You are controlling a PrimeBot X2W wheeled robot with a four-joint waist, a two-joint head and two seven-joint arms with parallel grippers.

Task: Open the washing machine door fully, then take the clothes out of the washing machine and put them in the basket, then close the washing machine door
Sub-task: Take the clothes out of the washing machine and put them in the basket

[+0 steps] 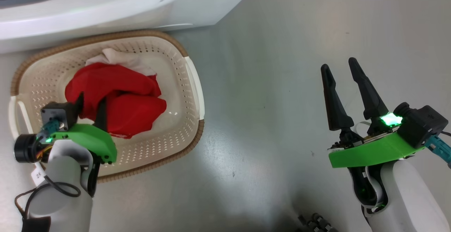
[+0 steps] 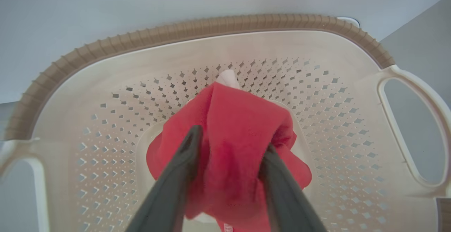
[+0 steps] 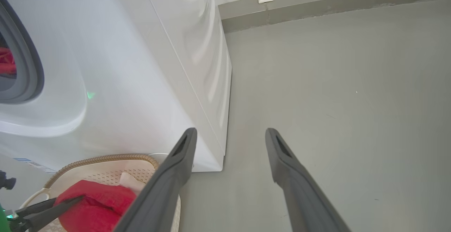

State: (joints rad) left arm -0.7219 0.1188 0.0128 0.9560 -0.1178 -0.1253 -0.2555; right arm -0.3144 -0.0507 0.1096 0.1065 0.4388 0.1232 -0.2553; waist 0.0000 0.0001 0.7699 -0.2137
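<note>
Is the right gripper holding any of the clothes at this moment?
No: the right gripper is open above the bare floor with nothing between its fingers, while the red clothes lie in the basket.

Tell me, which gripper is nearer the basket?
Left. The left gripper reaches into the basket, straddling the clothes; the right gripper hangs over the floor, well apart.

Basket (image 1: 183, 80): cream perforated plastic that showed a slight sheen; its rim looked brown, ribbed and woven in texture.
Clothes (image 1: 116, 94): soft red cloth, matt, with a white patch.
Washing machine (image 1: 105, 10): white casing that was smooth and glossy.
Floor (image 1: 282, 84): grey and smooth, with a dull sheen.
Right gripper (image 1: 338, 63): fingers (image 1: 333, 101) looked dark and matt.
</note>
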